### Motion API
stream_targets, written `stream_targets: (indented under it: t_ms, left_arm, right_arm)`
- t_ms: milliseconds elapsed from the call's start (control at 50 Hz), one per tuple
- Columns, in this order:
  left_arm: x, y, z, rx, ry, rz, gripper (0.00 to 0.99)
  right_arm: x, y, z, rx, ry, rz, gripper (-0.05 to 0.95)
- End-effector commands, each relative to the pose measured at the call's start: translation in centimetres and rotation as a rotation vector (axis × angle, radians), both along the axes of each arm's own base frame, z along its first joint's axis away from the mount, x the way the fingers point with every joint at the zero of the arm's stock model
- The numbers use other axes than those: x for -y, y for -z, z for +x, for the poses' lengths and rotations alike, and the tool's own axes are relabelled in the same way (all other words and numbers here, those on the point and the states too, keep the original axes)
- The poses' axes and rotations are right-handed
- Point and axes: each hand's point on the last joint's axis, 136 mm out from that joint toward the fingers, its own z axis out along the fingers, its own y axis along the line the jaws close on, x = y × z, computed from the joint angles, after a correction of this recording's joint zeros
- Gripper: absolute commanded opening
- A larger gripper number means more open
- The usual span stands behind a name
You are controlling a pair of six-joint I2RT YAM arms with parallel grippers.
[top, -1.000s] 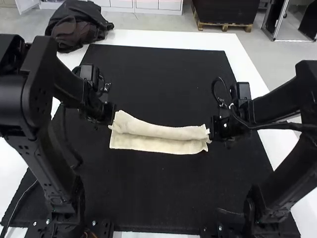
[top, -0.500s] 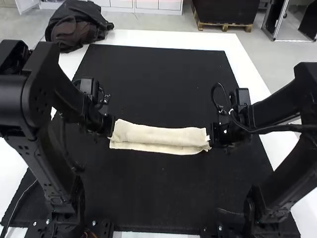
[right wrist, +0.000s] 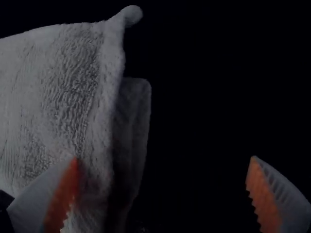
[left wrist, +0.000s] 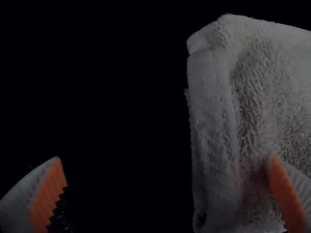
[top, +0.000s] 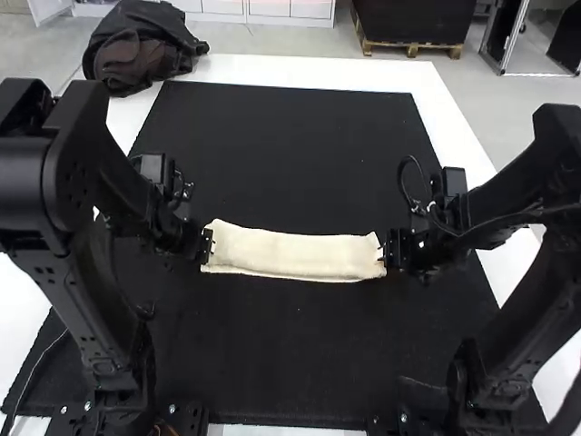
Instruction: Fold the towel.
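- The towel point(top: 295, 254) lies on the black mat point(top: 290, 363) over the worktop point(top: 363, 74), about midway between the worktop's left and right edges.
- It is folded into a long strip, its length running from the left edge's side toward the right, with a lower layer peeking out along the side facing the near edge.
- The left hand point(top: 208, 246) is at the towel's left end, its fingers point(left wrist: 46, 194) spread wide, one over the cloth and one over the mat.
- The right hand point(top: 391, 251) is at the right end, also wide, one finger point(right wrist: 63, 196) over the cloth; an under layer sticks out past the top one there.
- A dark cloth bundle point(top: 145, 54) sits at the worktop's far left corner.
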Motion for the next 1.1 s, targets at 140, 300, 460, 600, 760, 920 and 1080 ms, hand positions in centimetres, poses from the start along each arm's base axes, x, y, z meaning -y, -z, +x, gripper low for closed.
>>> stream_targets:
  t_ms: [140,300,460,600,760,920,1080]
  left_arm:
    - [-1.9,-1.1,0.8,0.047,-0.037,0.034,0.972]
    - [-2.1,-1.2,0.9,0.059,-0.04,0.032,0.972]
    - [-2.0,-1.2,0.9,0.059,-0.041,0.03,0.972]
    - [-2.0,-1.2,0.8,0.055,-0.041,0.029,0.972]
    - [-2.1,-1.3,0.9,0.056,-0.042,0.03,0.972]
    - [-2.1,-1.9,1.2,0.078,-0.042,0.031,0.972]
    - [-2.1,-2.7,1.5,0.103,-0.047,0.031,0.972]
  right_arm:
    - [-0.2,-0.7,0.2,0.013,-0.03,0.042,0.91]
    - [-1.1,-1.5,0.8,0.034,-0.06,0.058,0.91]
    - [-2.7,-2.2,1.3,0.057,-0.108,0.058,0.91]
    - [-3.8,-2.6,1.6,0.061,-0.124,0.062,0.91]
    - [-4.0,-2.4,2.0,0.074,-0.116,0.053,0.91]
    - [-4.3,-1.6,2.1,0.064,-0.121,0.045,0.91]
    - [-4.6,-1.1,2.3,0.054,-0.129,0.046,0.91]
